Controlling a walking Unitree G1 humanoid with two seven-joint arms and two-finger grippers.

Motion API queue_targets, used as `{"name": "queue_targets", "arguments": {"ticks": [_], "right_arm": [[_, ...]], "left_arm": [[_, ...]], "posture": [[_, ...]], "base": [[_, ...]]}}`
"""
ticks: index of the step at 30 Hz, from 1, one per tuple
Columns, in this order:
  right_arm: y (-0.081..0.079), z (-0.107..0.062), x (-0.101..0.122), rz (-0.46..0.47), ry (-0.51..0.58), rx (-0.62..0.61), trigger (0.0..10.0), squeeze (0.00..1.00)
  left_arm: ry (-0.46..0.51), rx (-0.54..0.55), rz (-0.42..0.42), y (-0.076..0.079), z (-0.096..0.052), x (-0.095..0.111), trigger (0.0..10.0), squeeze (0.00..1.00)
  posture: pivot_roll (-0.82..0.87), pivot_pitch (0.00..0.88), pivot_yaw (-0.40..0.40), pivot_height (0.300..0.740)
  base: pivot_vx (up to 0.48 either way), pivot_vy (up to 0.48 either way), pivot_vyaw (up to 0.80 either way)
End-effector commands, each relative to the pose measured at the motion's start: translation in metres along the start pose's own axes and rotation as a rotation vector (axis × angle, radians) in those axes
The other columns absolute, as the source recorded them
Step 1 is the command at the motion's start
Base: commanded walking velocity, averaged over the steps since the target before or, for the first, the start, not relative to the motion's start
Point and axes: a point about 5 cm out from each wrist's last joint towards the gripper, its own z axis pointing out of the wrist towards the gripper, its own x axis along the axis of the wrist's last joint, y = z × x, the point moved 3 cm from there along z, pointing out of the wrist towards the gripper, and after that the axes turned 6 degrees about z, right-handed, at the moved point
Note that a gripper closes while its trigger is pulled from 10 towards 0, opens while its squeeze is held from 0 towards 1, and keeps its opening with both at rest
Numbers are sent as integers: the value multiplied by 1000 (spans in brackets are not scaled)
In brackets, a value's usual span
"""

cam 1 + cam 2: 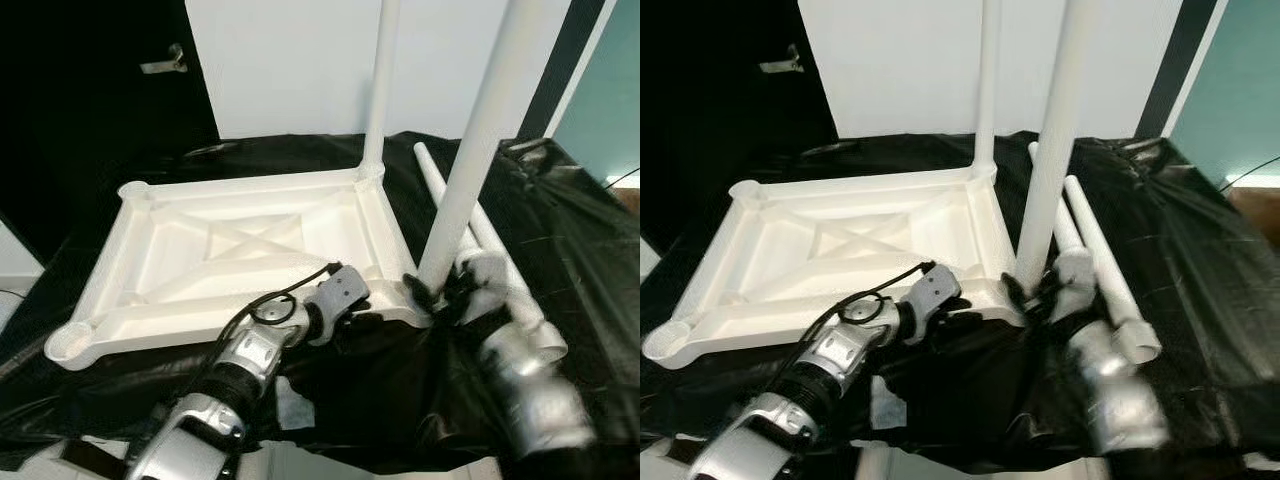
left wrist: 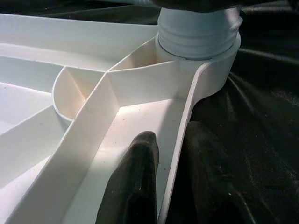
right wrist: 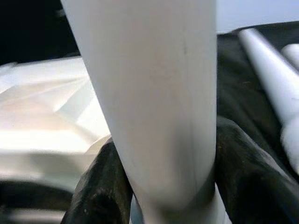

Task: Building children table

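The white tabletop (image 1: 180,262) lies upside down on a black sheet. One white leg (image 1: 381,90) stands upright in its far right corner socket. A second leg (image 1: 478,150) stands at the near right corner socket (image 2: 198,44), tilted slightly. My right gripper (image 1: 437,296) is shut on this leg just above its base, one black finger on each side (image 3: 100,186). My left gripper (image 1: 365,318) is shut on the tabletop's near rim, close to that corner. One of its fingers (image 2: 135,186) is inside the rim wall and the other outside.
Two loose white legs (image 1: 478,225) lie on the black sheet (image 1: 570,230) to the right of the tabletop. A white wall (image 1: 290,60) rises behind, with a black door at the left and a teal wall (image 1: 605,110) at the right.
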Motion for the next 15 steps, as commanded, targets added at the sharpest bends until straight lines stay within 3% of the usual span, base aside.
{"name": "queue_targets", "arguments": {"ticks": [1, 5, 12, 13, 14, 15], "right_arm": [[-9, -1, -24, 55, -82, -43, 0, 0], [2, 1, -18, 63, -34, -164, 0, 0], [11, 1, -8, 29, 23, -267, 0, 0], [11, 1, -6, 16, 28, -277, 4510, 0], [10, 2, -6, 4, 26, -278, 10000, 0], [7, 3, -8, -6, 10, -252, 10000, 0]], "left_arm": [[-151, -132, -114, 34, 5, -45, 10000, 0], [-154, -132, -115, 34, 4, -46, 10000, 0], [-154, -132, -113, 33, 5, -45, 10000, 0], [-150, -131, -112, 33, 6, -43, 10000, 0], [-148, -130, -111, 33, 7, -42, 10000, 0], [-145, -130, -111, 33, 8, -41, 10000, 0]], "posture": [[-52, 0, -1, 740], [-52, 0, 2, 740], [-55, 0, 0, 740], [-61, 0, -4, 740], [-62, 0, -4, 740], [-64, 0, -5, 740]], "base": [[0, 0, 0], [0, 0, 0], [0, 0, 0], [0, 0, 0], [0, 0, 0], [0, 0, 0]]}}
